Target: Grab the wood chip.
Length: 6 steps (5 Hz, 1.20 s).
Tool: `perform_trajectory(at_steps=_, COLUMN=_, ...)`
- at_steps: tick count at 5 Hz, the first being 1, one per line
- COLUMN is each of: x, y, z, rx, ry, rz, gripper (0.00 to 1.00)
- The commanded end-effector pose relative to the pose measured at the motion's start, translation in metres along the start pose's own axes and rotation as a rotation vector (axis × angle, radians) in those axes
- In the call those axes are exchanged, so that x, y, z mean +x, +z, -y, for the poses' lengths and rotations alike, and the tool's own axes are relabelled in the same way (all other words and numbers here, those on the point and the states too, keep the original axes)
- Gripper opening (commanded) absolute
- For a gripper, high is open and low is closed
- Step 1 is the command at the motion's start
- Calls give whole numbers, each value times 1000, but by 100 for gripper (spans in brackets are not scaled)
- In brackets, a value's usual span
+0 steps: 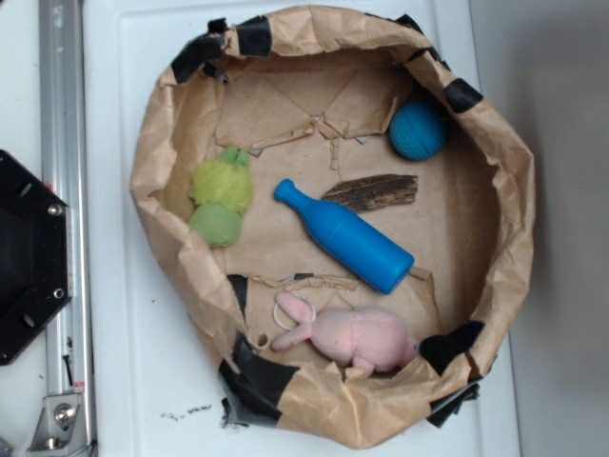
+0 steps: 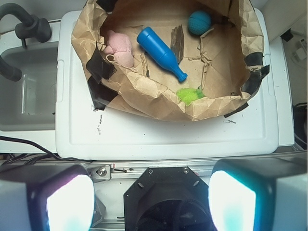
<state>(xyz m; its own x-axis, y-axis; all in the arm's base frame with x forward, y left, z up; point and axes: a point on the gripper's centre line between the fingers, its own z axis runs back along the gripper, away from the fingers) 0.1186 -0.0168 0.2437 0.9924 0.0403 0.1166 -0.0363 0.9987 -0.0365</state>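
Tool (image 2: 151, 197) spread wide, empty — wood chip (image 1: 371, 192) lies well apart, beside blue bottle (image 1: 344, 236).

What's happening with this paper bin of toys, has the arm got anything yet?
Nothing is held yet. The tool hangs open well back from the brown paper bin, over the robot's base. The wood chip lies untouched on the bin floor, right beside the blue bottle. A teal ball, a green plush and a pink rabbit sit around them.

Inside the brown paper nest (image 1: 495, 238), the wood chip (image 1: 373, 192) lies near centre, the blue bottle (image 1: 344, 237) just beside it at seven o'clock, the teal ball (image 1: 419, 129) at one o'clock.
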Motion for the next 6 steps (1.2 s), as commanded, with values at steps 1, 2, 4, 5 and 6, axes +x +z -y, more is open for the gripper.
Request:
perform_trajectory(at_steps=1, x=0, y=0, z=0, rx=0, ry=0, rz=0, gripper=100)
perform_trajectory(at_steps=2, x=14, y=-31, z=-35, rx=184, ry=236, rz=247, gripper=100)
perform_trajectory(at_steps=4, x=95, y=-70, z=-55, rx=48, ry=592, rz=381, gripper=100)
perform_trajectory(at_steps=5, x=113, y=-95, z=-60, rx=-16, ry=590, rz=317, gripper=100)
perform_trajectory(at_steps=6, x=126, y=-140, z=-64, rx=-68, ry=544, rz=236, gripper=100)
